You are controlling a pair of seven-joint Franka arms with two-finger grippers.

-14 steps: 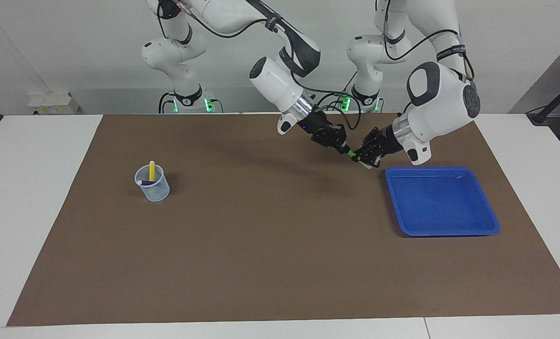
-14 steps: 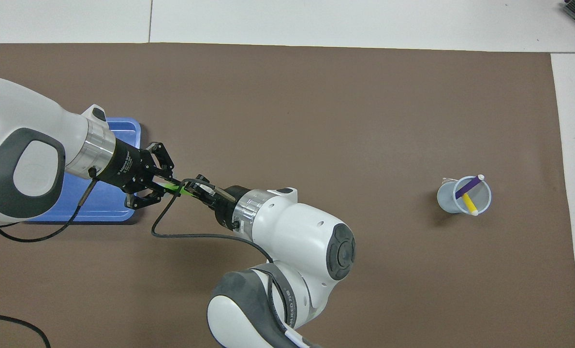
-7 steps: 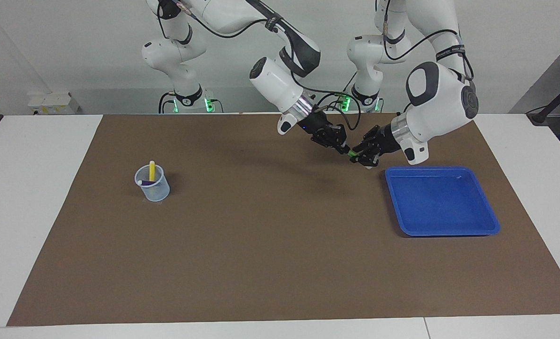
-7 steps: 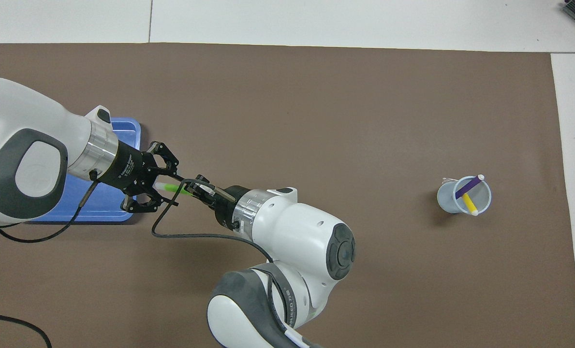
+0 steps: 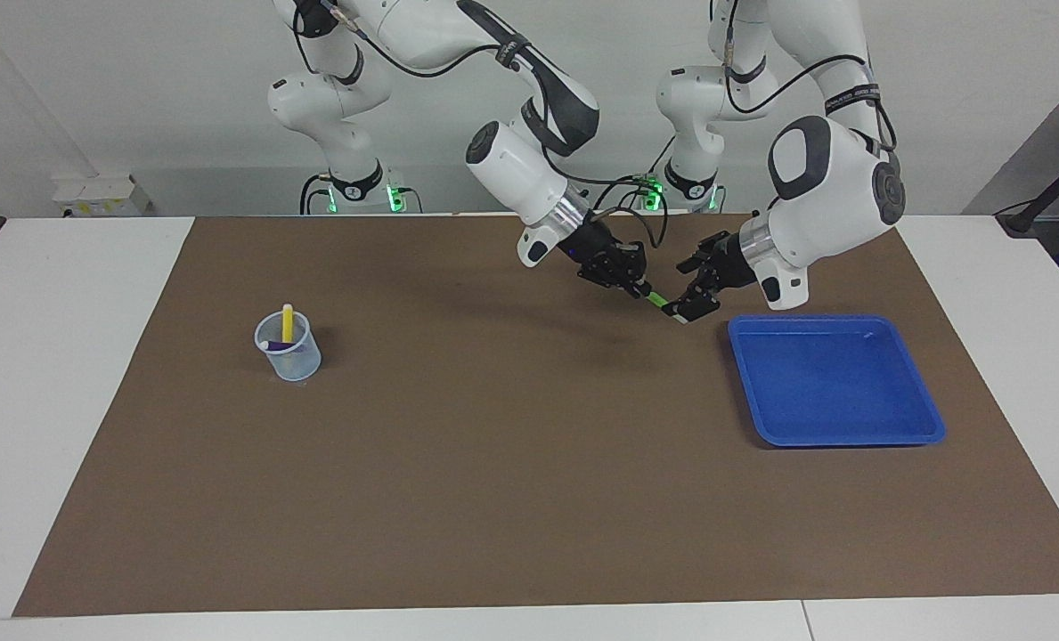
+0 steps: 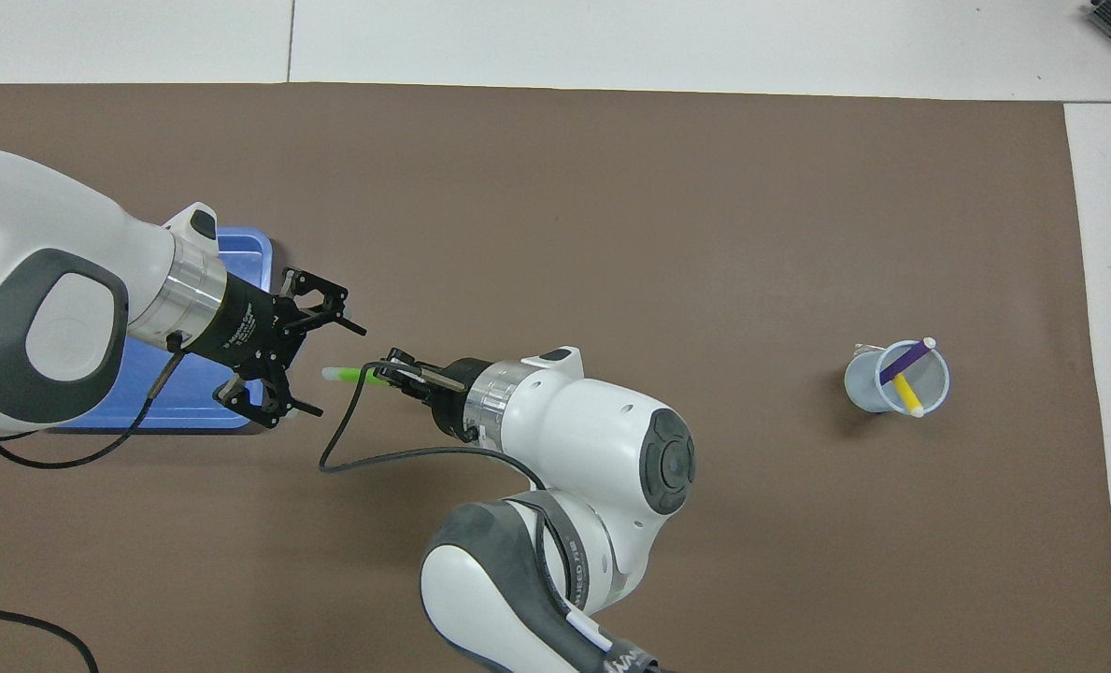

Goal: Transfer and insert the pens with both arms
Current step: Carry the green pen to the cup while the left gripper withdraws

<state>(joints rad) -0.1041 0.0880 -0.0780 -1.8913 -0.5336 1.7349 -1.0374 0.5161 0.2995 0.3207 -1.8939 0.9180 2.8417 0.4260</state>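
Starting at the right arm's end of the table, the clear cup (image 5: 288, 348) stands on the brown mat (image 5: 511, 463), and two of the pens are already in it: the yellow pen (image 5: 287, 322) upright, the purple pen (image 5: 272, 344) leaning across the rim. Well apart from it, over the mat, here's the action: the right gripper (image 5: 640, 288) is clamped shut on the green pen (image 5: 656, 299), which sticks out from its fingertips with the pale end pointing toward the left gripper (image 5: 695, 285). And the left gripper is wide open, jaws spread, the pen's tip just in front of them and not touched by either finger in the overhead view. Beside it, toward the left arm's end, sits the blue tray (image 5: 930, 418), no pens in it. So this is the handover, and by the look of it the right arm now has sole hold of the last pen. Next call, I'd say: the right arm carries it across to the cup, tips it upright over the rim and lowers it in beside the other two, without knocking that light cup over. The left arm only needs to stay out of the way.
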